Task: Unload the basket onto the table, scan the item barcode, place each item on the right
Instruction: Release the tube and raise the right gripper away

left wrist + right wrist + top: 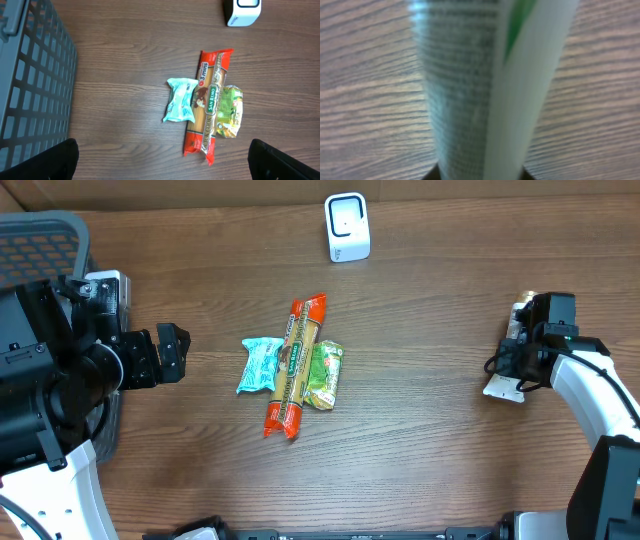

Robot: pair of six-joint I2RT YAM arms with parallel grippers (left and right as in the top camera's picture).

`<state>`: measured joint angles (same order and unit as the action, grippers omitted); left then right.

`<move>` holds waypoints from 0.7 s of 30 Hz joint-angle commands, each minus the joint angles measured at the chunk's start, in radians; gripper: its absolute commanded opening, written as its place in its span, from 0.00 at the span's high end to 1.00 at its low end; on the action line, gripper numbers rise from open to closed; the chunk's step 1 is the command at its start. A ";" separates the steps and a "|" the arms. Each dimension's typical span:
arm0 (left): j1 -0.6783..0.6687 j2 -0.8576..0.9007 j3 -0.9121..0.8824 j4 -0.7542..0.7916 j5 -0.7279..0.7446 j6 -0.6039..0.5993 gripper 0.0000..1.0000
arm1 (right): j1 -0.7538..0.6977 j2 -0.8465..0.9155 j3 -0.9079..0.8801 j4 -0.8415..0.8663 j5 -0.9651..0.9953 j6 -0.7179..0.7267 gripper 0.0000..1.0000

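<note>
At the right side of the table (420,460), my right gripper (510,358) sits low across a white-and-green package (503,389), whose two ends show on either side of it. My wrist camera sees only its blurred fine print pressed up close, and I cannot tell whether I am clamped on it or merely flanking it. The package is well apart from the white scanner (347,227) at the far edge. My left gripper (176,352) hangs spread wide near the grey basket (40,235). Between my arms lie a teal packet (260,366), an orange pasta pack (296,366) and a green packet (324,376), side by side, the pasta pack in the middle.
</note>
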<state>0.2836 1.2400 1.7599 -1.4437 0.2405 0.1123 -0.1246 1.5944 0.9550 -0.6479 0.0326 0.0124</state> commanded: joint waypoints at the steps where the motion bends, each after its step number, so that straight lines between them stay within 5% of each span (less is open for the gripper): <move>1: 0.004 -0.004 -0.005 0.001 0.012 0.019 0.00 | -0.004 -0.005 0.008 0.011 0.000 0.018 0.68; 7: 0.004 -0.004 -0.005 0.001 0.012 0.019 0.01 | -0.004 -0.005 0.008 0.013 0.000 0.043 0.52; 15: 0.004 -0.003 -0.005 0.001 0.012 0.019 0.00 | -0.004 -0.013 0.112 -0.055 -0.139 0.045 0.00; 21: 0.004 -0.003 -0.005 0.001 0.012 0.019 0.00 | -0.004 -0.017 0.340 -0.282 -0.328 0.045 0.00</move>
<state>0.2836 1.2400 1.7599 -1.4437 0.2405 0.1123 -0.1246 1.5944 1.1751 -0.8795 -0.1459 0.0528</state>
